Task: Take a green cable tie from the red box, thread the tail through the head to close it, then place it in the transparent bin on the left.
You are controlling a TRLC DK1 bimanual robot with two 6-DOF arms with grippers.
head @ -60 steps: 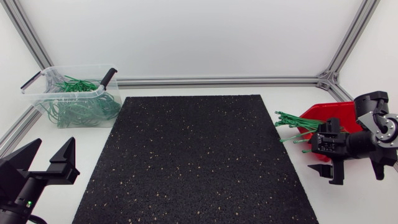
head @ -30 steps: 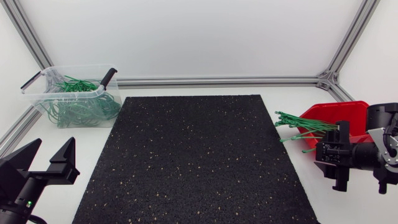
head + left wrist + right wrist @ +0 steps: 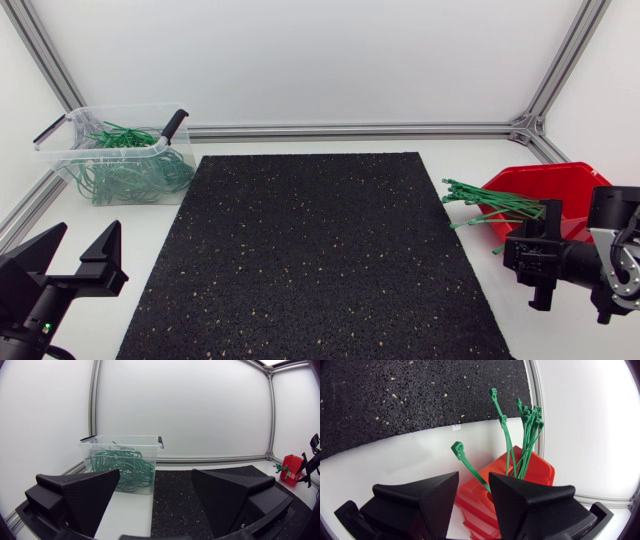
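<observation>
**Q:** Work surface?
**A:** Tabletop: white, smooth. A rectangular black rubber mat, granular with pale speckles, covers its middle.

**Q:** End effectors?
**A:** Left gripper, near left corner: matte wedge fingers spread wide, nothing between them. Right gripper, near right edge, just beside the red box: fingers part by a narrow gap, not clamped. One slanting tie runs into that gap; contact cannot be confirmed.

**Q:** Task items?
**A:** Box: glossy, angular plastic. Straight green cable ties jut over its rim toward the mat. Farthest, at far left, the transparent bin with black clip handles holds looped ties.
</observation>
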